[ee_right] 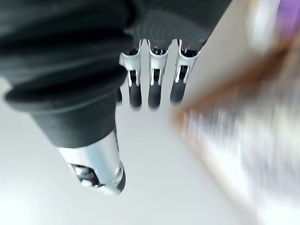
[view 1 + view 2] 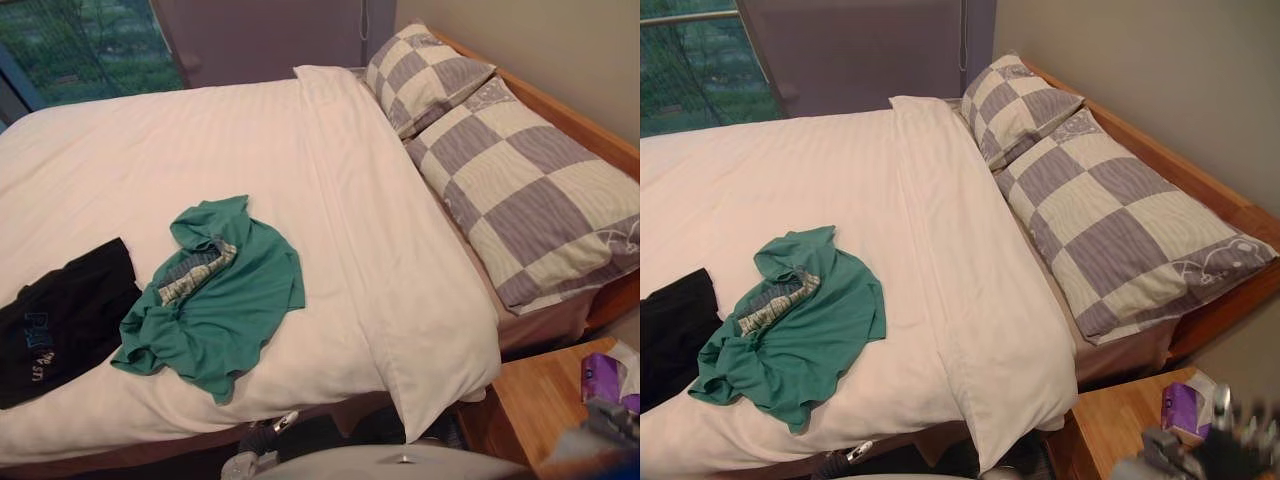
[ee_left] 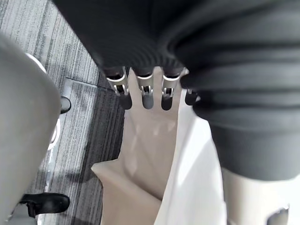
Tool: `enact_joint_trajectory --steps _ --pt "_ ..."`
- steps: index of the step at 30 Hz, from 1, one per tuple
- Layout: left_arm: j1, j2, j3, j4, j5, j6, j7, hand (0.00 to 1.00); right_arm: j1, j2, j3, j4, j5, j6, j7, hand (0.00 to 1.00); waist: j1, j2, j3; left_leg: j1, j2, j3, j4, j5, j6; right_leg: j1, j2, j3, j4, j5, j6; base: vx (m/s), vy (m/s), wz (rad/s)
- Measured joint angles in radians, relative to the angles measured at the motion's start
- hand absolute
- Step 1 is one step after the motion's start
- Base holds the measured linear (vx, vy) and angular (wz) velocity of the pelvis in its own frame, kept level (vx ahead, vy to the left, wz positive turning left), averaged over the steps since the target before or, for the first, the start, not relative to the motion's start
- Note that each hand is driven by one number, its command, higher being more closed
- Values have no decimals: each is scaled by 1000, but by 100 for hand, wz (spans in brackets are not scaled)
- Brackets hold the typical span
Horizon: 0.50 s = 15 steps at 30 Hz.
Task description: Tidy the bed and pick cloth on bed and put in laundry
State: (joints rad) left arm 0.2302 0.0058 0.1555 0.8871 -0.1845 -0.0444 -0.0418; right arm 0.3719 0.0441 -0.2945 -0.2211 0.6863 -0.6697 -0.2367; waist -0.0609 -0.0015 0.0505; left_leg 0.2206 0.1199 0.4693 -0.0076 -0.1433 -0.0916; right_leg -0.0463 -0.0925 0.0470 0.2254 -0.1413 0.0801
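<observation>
Pale blue and white print is seen on the black cloth (image 2: 70, 300), which lies on the bed (image 2: 200, 140) just beside the green cloth (image 2: 235, 310). The print is made of big letters with small ones under them, but it is creased and no word can be made out. A purple box (image 2: 1183, 410) is seen on the wooden surface (image 2: 1120, 425) next to the bed, and any marks on it are too blurred to be read.

Soft daylight from the window (image 2: 90, 45) beyond the bed (image 2: 585, 130), muted even light, faint shadows along duvet (image 2: 200, 140) folds
</observation>
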Motion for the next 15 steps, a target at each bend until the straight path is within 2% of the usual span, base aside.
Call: enact_joint_trajectory --steps 2,6,8,10,11,12,15 --pt "-1 10 -7 -6 0 1 4 0 -31 -5 43 -44 121 37 230 100 3 -16 3 -19 -8 -19 21 -11 5 -16 -17 -12 31 -18 4 30 -5 21" --pt "-19 45 -72 -41 -2 15 1 0 -129 -27 128 -52 342 121 509 100 10 -17 63 -82 -44 -47 78 -34 24 -80 -67 -21 111 -50 16 -20 23 18" --pt "-31 52 -88 -42 -4 13 -4 0 -173 -38 150 -52 385 136 547 100 9 -11 89 -117 -55 -57 95 -39 32 -109 -82 -21 126 -52 17 -61 30 20" --pt "-63 55 -117 -41 -64 6 -7 0 -265 -84 176 -51 486 158 607 100 8 18 156 -191 -74 -75 134 -48 48 -160 -105 -24 138 -51 19 -102 55 30" --pt "-71 52 -118 -41 -73 3 -10 0 -287 -95 184 -50 514 164 614 100 7 28 173 -211 -79 -78 142 -49 52 -176 -112 -24 139 -49 21 -86 73 34" --pt "-88 44 -126 -40 -87 -7 -23 0 -340 -108 193 -31 572 176 628 100 10 58 212 -260 -90 -90 159 -48 59 -213 -124 -24 145 -44 29 -40 55 27" --pt "-116 44 -154 -41 -129 -37 -41 0 -440 -114 212 49 670 191 626 100 18 97 274 -354 -102 -81 192 -39 73 -310 -138 -4 158 -29 38 25 54 12"
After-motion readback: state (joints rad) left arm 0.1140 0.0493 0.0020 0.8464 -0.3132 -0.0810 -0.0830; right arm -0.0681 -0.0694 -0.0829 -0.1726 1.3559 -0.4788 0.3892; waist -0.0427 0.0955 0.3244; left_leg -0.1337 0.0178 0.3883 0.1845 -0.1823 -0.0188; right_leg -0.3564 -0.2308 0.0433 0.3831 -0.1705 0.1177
